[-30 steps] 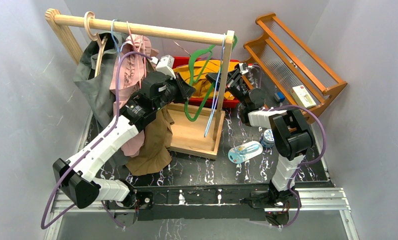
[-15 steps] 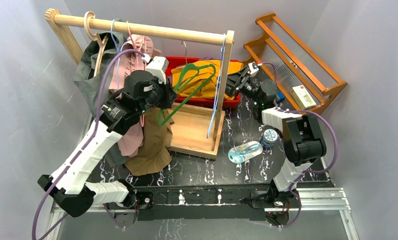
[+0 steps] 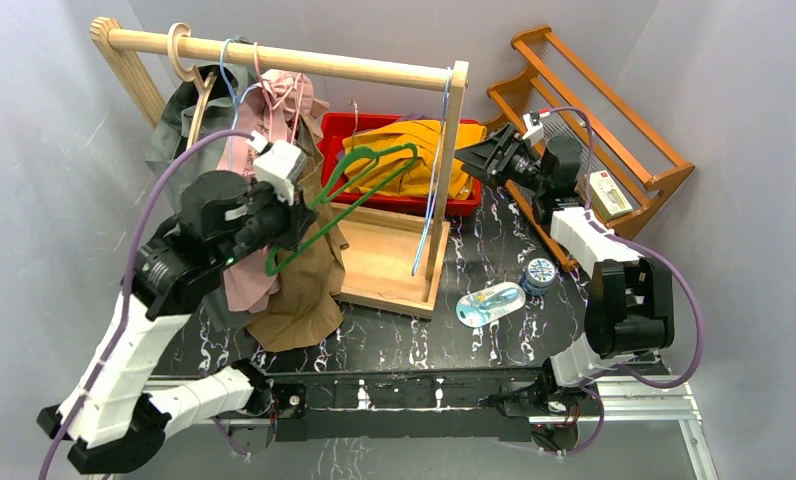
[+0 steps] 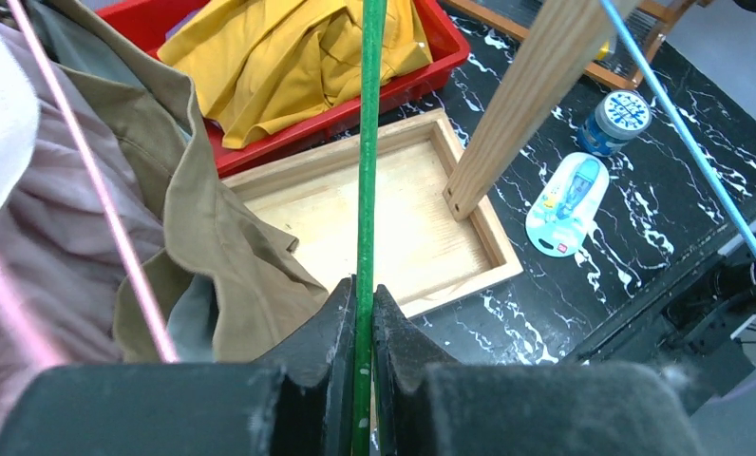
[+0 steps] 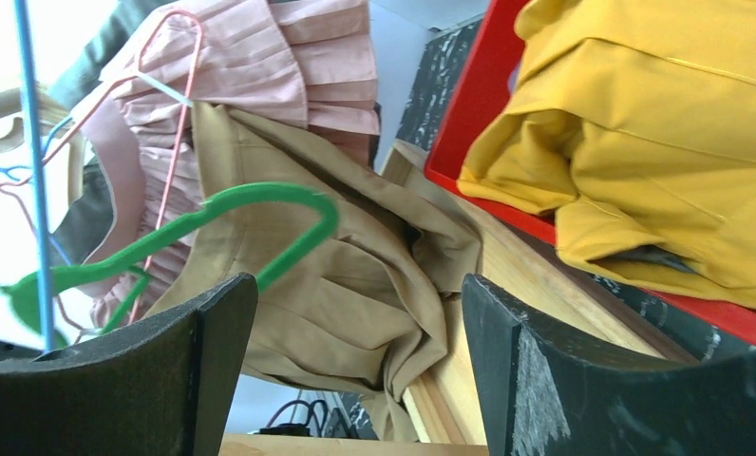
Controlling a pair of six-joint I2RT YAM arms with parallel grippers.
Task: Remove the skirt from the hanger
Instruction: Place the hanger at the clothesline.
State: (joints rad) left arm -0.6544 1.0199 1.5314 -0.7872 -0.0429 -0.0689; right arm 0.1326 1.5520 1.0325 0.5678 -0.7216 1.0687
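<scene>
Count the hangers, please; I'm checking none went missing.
5: green hanger in the left claw; wooden hanger, blue wire hanger and pink hanger at the rail's left end; long blue hanger at its right end. Clothes may hide more.

Yellow skirt (image 4: pixel 289 47) heaped in red bin (image 4: pixel 289 133), bare green hanger (image 4: pixel 368 171) tilted

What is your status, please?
Left end effector shut on green hanger; right end effector open, empty. Yellow skirt off hanger, in red bin. Rack post beside hanger.
</scene>
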